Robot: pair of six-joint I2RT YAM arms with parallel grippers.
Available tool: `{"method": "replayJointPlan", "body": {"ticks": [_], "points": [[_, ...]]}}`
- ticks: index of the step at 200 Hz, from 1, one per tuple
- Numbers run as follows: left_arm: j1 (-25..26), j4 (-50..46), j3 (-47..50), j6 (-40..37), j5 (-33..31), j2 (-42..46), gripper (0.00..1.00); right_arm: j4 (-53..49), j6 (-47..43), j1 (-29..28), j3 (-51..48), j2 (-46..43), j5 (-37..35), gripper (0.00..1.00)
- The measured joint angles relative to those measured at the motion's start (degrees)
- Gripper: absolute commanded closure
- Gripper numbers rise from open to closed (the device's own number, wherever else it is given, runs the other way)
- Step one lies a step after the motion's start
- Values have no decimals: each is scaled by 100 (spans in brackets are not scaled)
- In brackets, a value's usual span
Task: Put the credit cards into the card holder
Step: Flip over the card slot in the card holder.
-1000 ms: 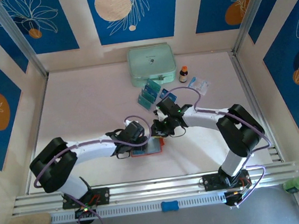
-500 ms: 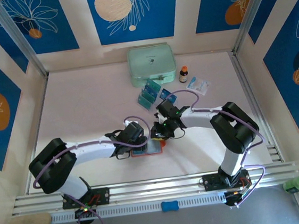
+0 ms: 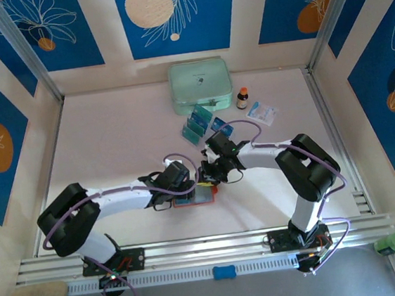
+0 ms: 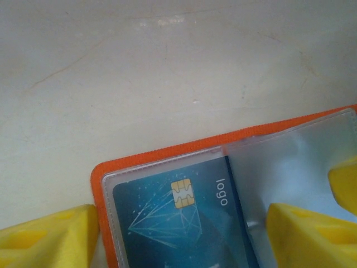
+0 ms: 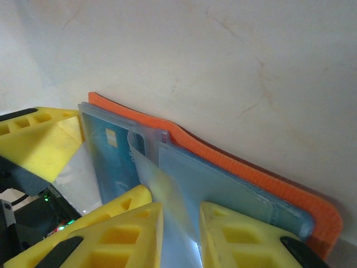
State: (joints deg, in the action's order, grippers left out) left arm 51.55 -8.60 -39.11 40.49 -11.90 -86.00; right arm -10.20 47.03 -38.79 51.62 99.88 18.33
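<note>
Orange-red card holder (image 3: 195, 197) lies opened flat on the bench (image 3: 112, 143), directly beneath both claws and between the two arms, with its long axis running left to right in the top view. One teal card (image 4: 178, 218) sits in the left-hand pocket, chip side up. The card's long edge is parallel to the holder's orange rim.

The right claw (image 5: 179, 223) is slightly open around a clear pocket leaf (image 5: 146, 173). The leaf is raised off the stack, so the leaf tilts up from the holder. The left claw (image 4: 181, 229) stands with its jaws apart over the holder: one finger (image 4: 47, 237) is just outside the orange corner and the other rests on the clear plastic. Nothing is clamped between them.

The remaining credit cards (image 3: 196, 125) stand in a row on the far side of the holder, beyond the right claw, just in front of the mint-green zip case (image 3: 201, 85). They lie well apart from the holder. By position they are nearer the right arm, but that claw is occupied with the leaf. The free left claw would probably have to reach forward, away from the arm bases, past the holder to fetch the next card.
</note>
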Motion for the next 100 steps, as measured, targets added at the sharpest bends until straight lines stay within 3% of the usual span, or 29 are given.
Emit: {"method": "replayJointPlan", "body": {"ticks": [54,100], "points": [[-2,-560,85,15,-284,953,13,7,214,-96,83,-356,210,65],[-44,-1038,254,20,-678,1810,12,-22,299,-374,501,-328,212,64]]}}
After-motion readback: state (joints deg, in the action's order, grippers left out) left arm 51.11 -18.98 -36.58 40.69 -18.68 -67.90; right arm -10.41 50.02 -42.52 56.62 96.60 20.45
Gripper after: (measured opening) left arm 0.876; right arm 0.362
